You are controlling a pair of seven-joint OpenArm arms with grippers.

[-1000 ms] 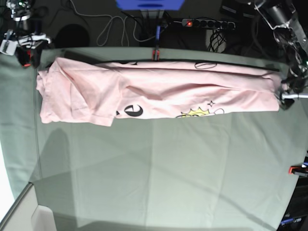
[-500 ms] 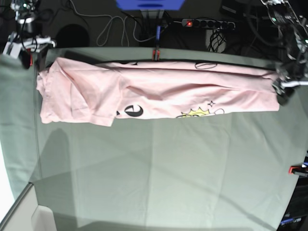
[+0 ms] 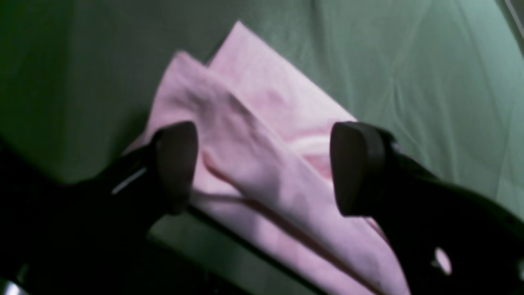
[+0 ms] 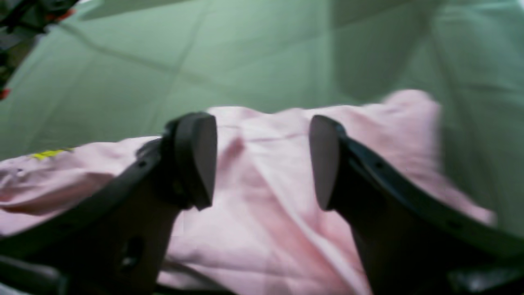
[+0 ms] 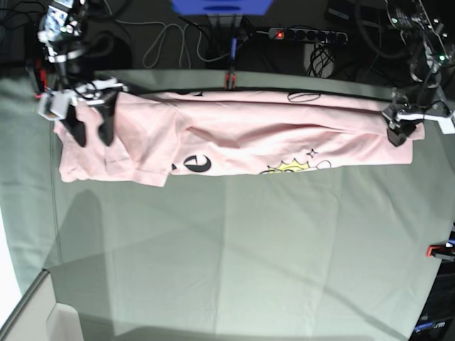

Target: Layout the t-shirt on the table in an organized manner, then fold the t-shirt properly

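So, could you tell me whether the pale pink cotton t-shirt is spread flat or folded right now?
Folded: the pale pink cotton t-shirt lies as a long layered band, its print partly hidden.

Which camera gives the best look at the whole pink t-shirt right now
The base view: it shows the t-shirt end to end, folded into a long band near the table's far edge, with its print partly visible. The left wrist view shows only one blurred end; the right wrist view shows only rumpled pink fabric between open jaws.

Matt pink cotton t-shirt (image 5: 242, 138), creased
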